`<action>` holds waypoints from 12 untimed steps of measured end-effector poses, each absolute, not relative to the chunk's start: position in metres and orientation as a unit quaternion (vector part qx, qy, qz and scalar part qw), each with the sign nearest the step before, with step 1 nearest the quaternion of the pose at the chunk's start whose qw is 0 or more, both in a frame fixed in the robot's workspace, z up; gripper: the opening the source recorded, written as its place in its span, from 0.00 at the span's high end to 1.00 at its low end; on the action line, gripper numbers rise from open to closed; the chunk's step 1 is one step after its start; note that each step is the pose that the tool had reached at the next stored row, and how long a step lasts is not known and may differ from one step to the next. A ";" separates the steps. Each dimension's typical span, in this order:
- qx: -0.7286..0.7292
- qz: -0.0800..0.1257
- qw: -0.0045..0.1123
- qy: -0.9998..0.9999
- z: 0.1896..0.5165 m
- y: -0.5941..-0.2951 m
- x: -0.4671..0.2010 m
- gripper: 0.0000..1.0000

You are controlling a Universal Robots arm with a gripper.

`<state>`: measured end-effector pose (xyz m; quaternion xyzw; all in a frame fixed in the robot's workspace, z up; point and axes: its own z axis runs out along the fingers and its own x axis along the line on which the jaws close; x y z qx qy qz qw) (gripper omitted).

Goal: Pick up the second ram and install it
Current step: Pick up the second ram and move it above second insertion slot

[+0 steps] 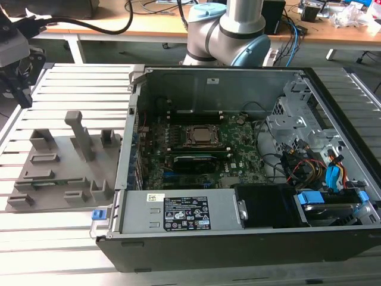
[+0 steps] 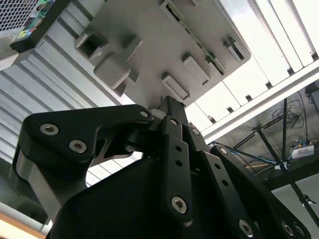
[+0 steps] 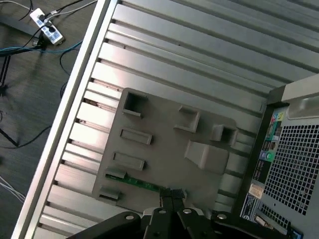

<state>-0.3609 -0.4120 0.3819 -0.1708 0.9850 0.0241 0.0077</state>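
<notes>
The second ram [image 3: 140, 183] is a narrow green stick lying in a slot of the grey fixture plate [image 3: 164, 149], near the plate's edge. In the first wrist view my gripper [image 3: 172, 195] shows its black fingertips pressed together, overlapping one end of the stick in the picture. The exterior view puts my gripper [image 1: 22, 94] at the far left, raised above the slatted table and off the corner of the fixture plate [image 1: 62, 173]. In the second wrist view the fingers [image 2: 170, 115] meet at their tips with nothing between them.
An open computer case [image 1: 238, 238] lies on the exterior view's right, with the green motherboard [image 1: 238, 152] and its silver CPU socket [image 1: 201, 135] inside. A tall grey post [image 1: 79, 134] stands on the fixture plate. The arm's base [image 1: 223, 33] rises behind the case.
</notes>
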 end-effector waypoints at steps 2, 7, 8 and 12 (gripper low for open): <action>-0.188 0.024 0.007 0.982 0.382 -0.412 -0.361 0.89; -0.217 0.024 0.007 0.976 0.382 -0.412 -0.361 0.89; -0.222 0.025 0.006 0.975 0.382 -0.412 -0.361 0.89; -0.236 0.025 0.006 0.971 0.382 -0.412 -0.361 0.89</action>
